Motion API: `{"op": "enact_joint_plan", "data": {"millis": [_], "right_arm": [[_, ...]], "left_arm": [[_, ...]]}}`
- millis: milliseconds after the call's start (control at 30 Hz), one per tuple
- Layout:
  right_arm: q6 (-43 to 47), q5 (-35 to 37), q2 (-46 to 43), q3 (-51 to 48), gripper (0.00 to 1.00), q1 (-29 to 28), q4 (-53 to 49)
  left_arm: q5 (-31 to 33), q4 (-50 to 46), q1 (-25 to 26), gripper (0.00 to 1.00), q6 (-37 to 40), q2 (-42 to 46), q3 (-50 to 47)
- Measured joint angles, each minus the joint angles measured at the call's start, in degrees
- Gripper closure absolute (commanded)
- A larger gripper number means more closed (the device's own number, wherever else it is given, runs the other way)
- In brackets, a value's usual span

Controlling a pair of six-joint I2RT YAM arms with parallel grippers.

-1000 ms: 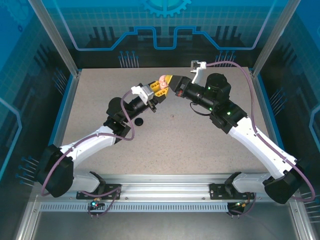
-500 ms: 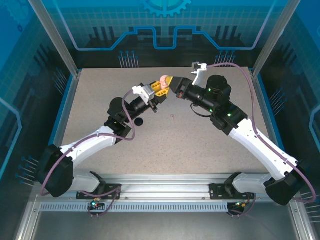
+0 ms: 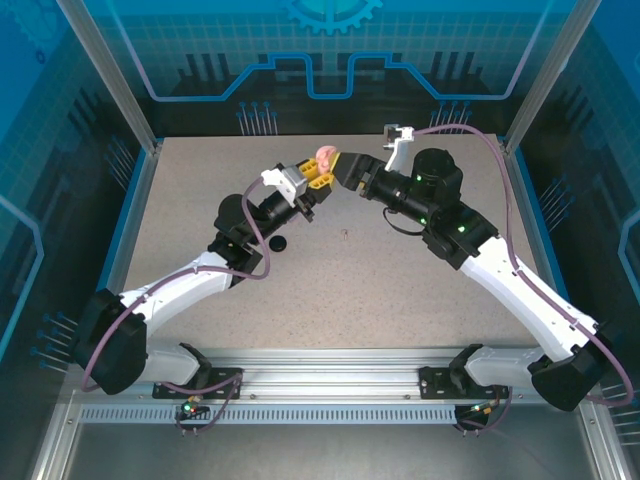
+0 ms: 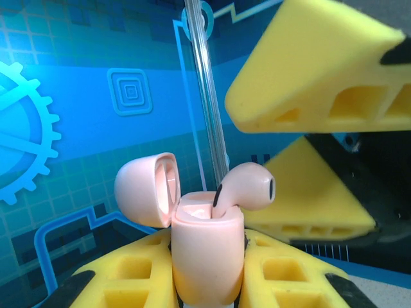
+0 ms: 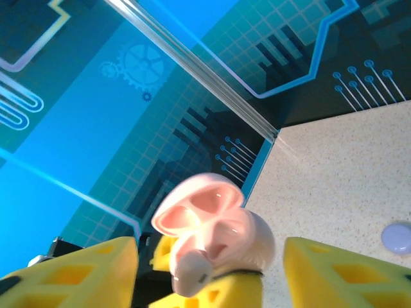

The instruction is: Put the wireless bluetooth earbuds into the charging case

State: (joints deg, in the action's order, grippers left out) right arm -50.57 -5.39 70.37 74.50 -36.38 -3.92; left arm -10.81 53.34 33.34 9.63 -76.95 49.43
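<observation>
left jaws: pressed onto the pink case (image 4: 207,256), pinching its lower body between two yellow fingers (image 4: 122,279)
right jaws: spread wide, one yellow finger (image 5: 83,276) on each side of the case (image 5: 241,240); the right wrist view shows a gap on both sides and nothing gripped
earbud (image 4: 250,187): pale pink, stem down inside the case, rounded head sticking out of the top; seen from the other side as the pale tip at the front of the case (image 5: 192,273)
case: small and rounded, held up off the bench (image 3: 400,290), over its far middle (image 3: 326,158)
lid (image 4: 144,189): hinged open and tipped back, pink inside (image 5: 192,215)
second slot: can't tell if filled
right fingers vs earbud: just beside it, one above and one below-right in the left wrist view (image 4: 314,64); can't tell if they touch
arms: tips face each other at the case, left arm (image 3: 200,275) from the lower left, right arm (image 3: 500,270) from the right
black round thing (image 3: 277,243): on the bench beside the left arm, well apart from the case
lavender round thing (image 5: 398,237): on the bench, cut off by the edge of the right wrist view
small speck (image 3: 345,235): on the bench between the arms, too small to tell
</observation>
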Motion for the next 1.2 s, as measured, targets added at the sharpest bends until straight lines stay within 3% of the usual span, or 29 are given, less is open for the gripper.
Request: {"op": "enact_joint_plan", "data": {"millis": [267,333,533,600,867,1200], "right_arm": [[3.37,2.21,-0.33,7.28,0.33,0.00,-13.05],[5.01,2.54,0.02,11.56,0.42,0.02,-18.40],[10.75,2.84,4.24,23.15,0.90,0.04,-31.34],[12.09,2.86,5.92,24.74,1.00,0.04,-34.62],[16.37,3.32,11.72,28.76,1.00,0.02,-43.58],[18.10,3.26,14.56,35.36,1.00,-0.48,-46.25]], "left_arm": [[0.11,1.03,0.00,1.00,-0.68,-0.24,0.00],[0.11,1.01,0.00,1.00,-0.68,-0.39,0.00],[0.11,0.96,0.00,1.00,-0.68,-1.09,0.00],[0.11,0.96,0.00,1.00,-0.68,-1.11,0.00],[0.11,0.96,0.00,1.00,-0.70,-1.11,0.00],[0.07,0.94,0.00,1.00,-0.74,-1.86,0.00]]}}
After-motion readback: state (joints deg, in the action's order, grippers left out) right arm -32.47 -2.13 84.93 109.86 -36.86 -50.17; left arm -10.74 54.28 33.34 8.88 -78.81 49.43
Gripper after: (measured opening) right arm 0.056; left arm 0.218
